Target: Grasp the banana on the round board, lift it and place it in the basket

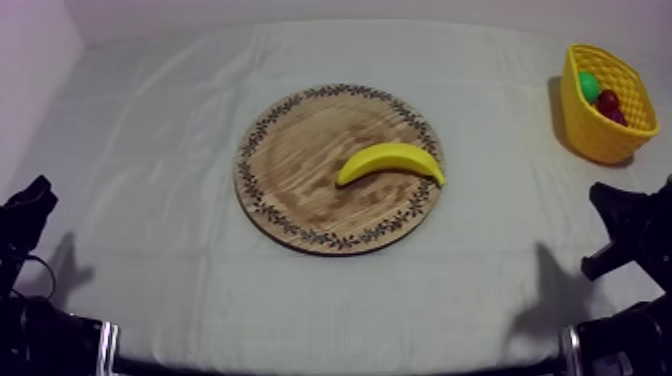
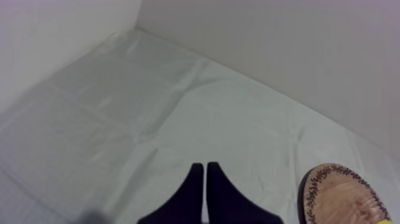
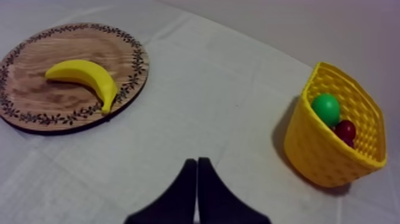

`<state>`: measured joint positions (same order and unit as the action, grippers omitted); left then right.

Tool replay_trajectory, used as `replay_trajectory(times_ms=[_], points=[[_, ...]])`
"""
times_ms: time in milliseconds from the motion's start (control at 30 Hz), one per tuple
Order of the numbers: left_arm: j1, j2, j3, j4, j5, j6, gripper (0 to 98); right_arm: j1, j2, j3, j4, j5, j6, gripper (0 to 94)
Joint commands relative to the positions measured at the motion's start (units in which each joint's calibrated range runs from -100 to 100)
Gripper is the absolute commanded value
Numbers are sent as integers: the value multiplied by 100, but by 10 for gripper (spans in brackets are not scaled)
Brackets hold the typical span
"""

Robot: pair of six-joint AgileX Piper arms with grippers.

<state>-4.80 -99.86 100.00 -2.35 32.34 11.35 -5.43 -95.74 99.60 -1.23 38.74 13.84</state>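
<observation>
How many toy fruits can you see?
4: the banana lies on the wooden board, and a green fruit, a small red fruit and a purple fruit sit together inside the yellow basket. More could be hidden deeper in the basket.

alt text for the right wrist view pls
A banana lies on the round wooden board, apart from the yellow basket holding a green fruit, a small red fruit and a purple fruit. The right gripper, shut, points over the cloth between them.

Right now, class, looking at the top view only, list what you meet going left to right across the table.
left arm → wooden board → yellow basket. The banana is left out, since it lies on the board.
</observation>
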Motion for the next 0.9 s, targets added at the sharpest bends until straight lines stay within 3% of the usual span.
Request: replay_trajectory(times_ms=[0, 200, 533, 867], points=[[-1, 4, 0, -2, 0, 0, 1, 0, 29, 9, 62, -55, 33, 3], [-1, 4, 0, -2, 0, 0, 1, 151, 606, -676, 81, 86, 97, 2], [-1, 4, 0, -2, 0, 0, 1, 375, 2924, -3817, -159, 1472, 318, 2], [-1, 4, 0, -2, 0, 0, 1, -255, 5407, -6431, -296, 3168, 889, 2]])
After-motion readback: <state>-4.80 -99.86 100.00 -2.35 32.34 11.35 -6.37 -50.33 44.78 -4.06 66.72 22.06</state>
